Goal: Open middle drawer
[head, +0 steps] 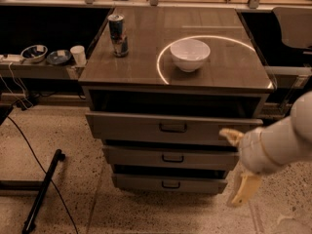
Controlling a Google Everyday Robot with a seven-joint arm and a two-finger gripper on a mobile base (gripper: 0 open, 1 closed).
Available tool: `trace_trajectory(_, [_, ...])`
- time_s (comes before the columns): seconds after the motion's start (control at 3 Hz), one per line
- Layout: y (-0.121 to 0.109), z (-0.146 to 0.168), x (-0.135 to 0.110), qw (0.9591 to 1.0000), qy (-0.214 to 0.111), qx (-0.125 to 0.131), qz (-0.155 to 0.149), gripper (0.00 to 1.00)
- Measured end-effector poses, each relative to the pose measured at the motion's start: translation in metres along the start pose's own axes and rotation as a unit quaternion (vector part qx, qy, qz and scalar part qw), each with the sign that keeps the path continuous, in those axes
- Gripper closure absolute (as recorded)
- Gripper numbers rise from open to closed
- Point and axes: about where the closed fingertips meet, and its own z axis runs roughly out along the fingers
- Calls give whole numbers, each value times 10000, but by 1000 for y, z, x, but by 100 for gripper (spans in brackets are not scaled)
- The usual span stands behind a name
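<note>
The middle drawer (141, 157) is the second of three grey-beige drawer fronts in the cabinet, with a small dark handle (172, 158) at its centre. The taller top drawer (131, 126) sits above it and the lowest drawer (141, 182) below. My gripper (228, 167) is at the right end of the drawer fronts, level with the middle drawer and well right of its handle. Its two pale yellow fingers (244, 190) stand wide apart, one up and one down, holding nothing. The white arm (282, 140) comes in from the right.
On the cabinet top (146, 62) stand a white bowl (190, 54) and a drink can (118, 35). A side shelf at the left holds bowls (34, 52) and a white cup (78, 55). A black pole (41, 191) and cables lie on the floor at the left.
</note>
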Motion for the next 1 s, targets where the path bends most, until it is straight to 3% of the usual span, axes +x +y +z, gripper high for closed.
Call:
trace_trajectory(0.33, [3, 68, 34, 9997, -159, 96, 135, 0])
trace_trajectory(0.67, [-16, 71, 36, 9987, -189, 443, 176, 0])
trace_trajectory(1.0, [-22, 88, 42, 9992, -114, 279, 245, 0])
